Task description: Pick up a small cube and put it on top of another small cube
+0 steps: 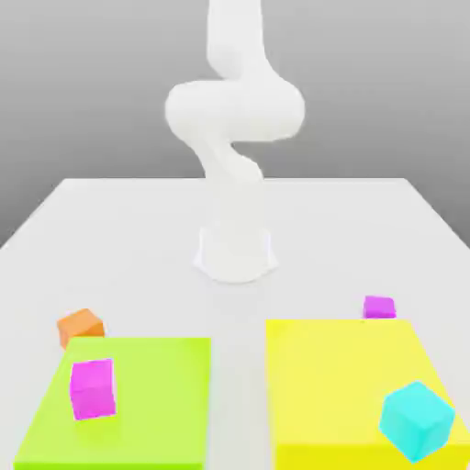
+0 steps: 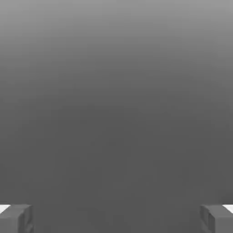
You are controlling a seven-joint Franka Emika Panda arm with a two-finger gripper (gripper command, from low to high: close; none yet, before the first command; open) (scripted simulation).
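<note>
Leftmost, orange cube [image 1: 81, 328] on the pale surface [image 1: 312, 239], just behind the flat lime slab [image 1: 156, 404]. Magenta cube [image 1: 93, 389] near that slab's left edge. Open strip between slabs, below the smooth white arm [image 1: 235, 110]. Yellow slab [image 1: 344, 386], straight-edged; smaller magenta cube [image 1: 379, 307] behind it, cyan cube [image 1: 417, 420] toward its near right corner. Tool [image 2: 116, 219] released, jaws wide, in hand view.
</note>
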